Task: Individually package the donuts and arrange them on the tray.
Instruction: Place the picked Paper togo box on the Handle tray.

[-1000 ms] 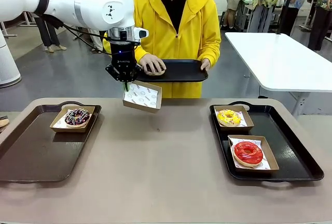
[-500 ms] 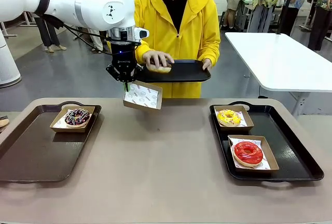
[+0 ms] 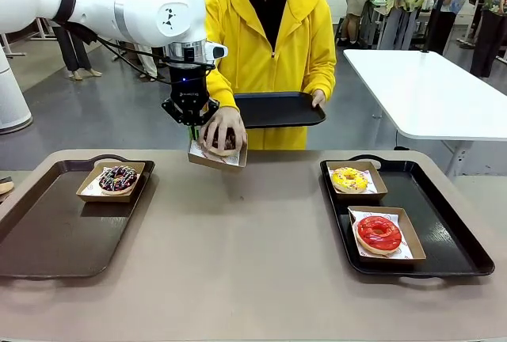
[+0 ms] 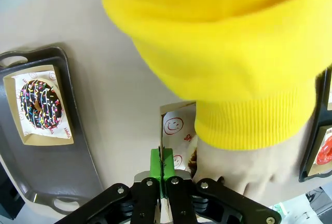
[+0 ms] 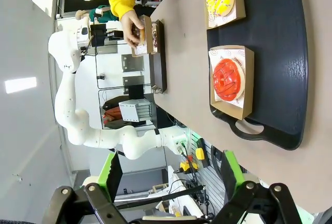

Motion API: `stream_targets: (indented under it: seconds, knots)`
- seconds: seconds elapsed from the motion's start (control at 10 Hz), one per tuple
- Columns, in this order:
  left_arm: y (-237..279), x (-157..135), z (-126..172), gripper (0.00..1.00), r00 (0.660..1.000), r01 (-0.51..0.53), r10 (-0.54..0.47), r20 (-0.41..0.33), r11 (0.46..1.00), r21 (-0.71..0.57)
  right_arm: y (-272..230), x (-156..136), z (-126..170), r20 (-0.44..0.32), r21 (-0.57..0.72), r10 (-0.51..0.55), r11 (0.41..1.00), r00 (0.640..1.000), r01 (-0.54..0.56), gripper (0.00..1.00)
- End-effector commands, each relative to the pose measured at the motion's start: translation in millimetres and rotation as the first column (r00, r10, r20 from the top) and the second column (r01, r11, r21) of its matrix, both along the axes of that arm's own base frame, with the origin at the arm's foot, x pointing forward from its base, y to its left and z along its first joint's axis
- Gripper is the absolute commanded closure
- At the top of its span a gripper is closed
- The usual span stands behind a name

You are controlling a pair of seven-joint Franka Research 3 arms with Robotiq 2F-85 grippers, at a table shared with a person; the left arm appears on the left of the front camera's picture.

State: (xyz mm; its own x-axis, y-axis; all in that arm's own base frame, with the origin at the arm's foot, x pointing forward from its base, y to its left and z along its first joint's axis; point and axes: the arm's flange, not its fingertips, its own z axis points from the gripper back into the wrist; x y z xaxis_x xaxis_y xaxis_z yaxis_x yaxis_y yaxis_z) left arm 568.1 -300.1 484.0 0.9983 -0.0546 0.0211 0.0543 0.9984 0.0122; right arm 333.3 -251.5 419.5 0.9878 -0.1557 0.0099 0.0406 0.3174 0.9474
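**Donut lowered into a held box**

On the left tray (image 3: 47, 239), a chocolate donut (image 3: 118, 177) with purple-white sprinkles was seen in its box. At centre, a paper-lined box (image 3: 218, 156) was pinched by its wall in the left gripper (image 3: 191, 127) above the table (image 3: 238, 255). A dark donut (image 3: 225, 141) was pressed into it by the person's hand (image 3: 222, 130). On the right tray (image 3: 451, 231), a yellow-glazed donut (image 3: 348, 178) and a glossy red donut (image 3: 379, 233) lay boxed. The right gripper (image 5: 168, 175) was spread wide, empty.

Paper-lined box (image 3: 216, 154) pinched at its edge by left gripper (image 3: 191, 126), donut (image 3: 222, 145) under person's hand (image 3: 223, 128).
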Motion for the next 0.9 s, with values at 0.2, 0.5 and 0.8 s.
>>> stream_targets:
  seconds: [0.2,0.5,0.8]
  knots:
    - [1.4,-0.9,1.2,1.0,1.0,0.001,-0.001,-0.004,1.0,-0.004,-1.9,0.0,0.4,0.002,0.011,0.004,1.0,1.0,-0.004,0.0]
    - [1.4,-0.9,1.2,1.0,1.0,0.001,-0.001,-0.004,1.0,-0.004,-1.9,0.0,0.4,0.002,0.011,0.004,1.0,1.0,-0.004,0.0]
    - [1.4,-0.9,1.2,1.0,1.0,0.001,-0.001,-0.004,1.0,-0.004,-1.9,0.0,0.4,0.002,0.011,0.004,1.0,1.0,-0.004,0.0]
